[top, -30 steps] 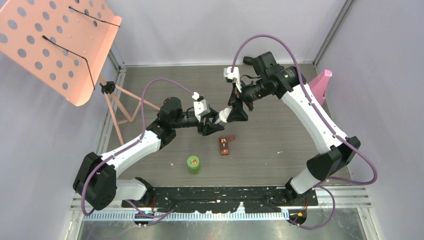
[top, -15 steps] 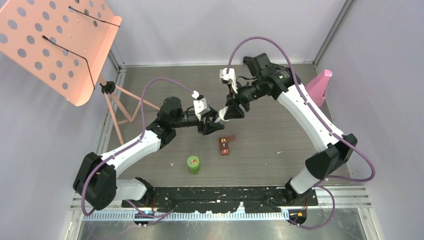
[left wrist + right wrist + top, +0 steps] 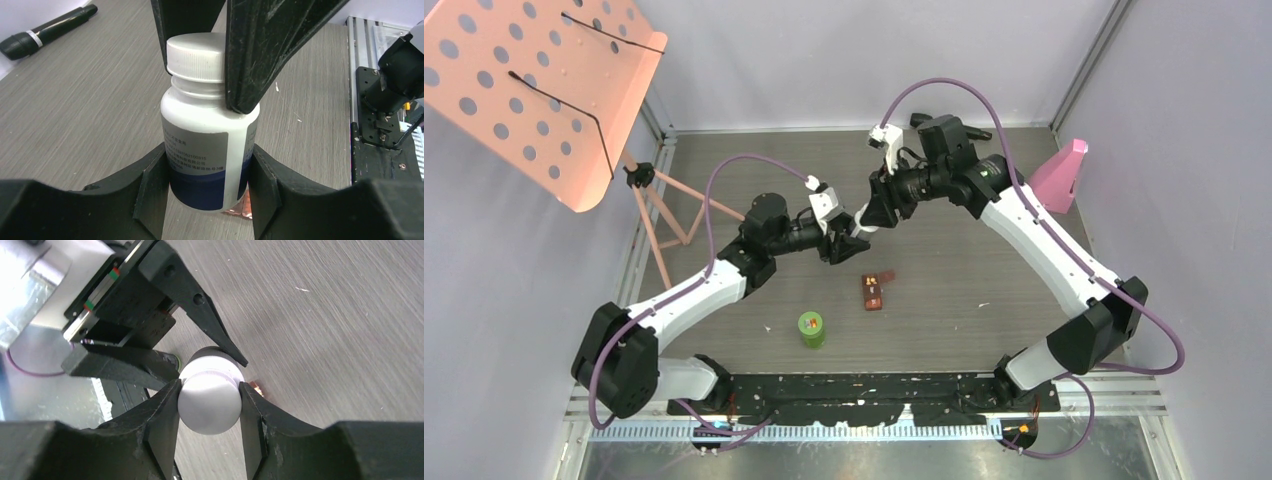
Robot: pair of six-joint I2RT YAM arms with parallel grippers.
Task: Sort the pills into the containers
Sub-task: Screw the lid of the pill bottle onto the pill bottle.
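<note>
My left gripper clamps the white bottle; my right gripper clamps its cap. I see a grey wood-grain table and lilac walls.

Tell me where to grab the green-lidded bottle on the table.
Likely best: pinch the green-lidded bottle across its round body below the lid, coming down from above; it stands upright, apart from the brown case, leaving room for fingers either side.

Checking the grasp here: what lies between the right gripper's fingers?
The cap of the white bottle, pinched by the right gripper; the right wrist view shows it. The left gripper clamps the bottle's body, per the left wrist view.
</note>
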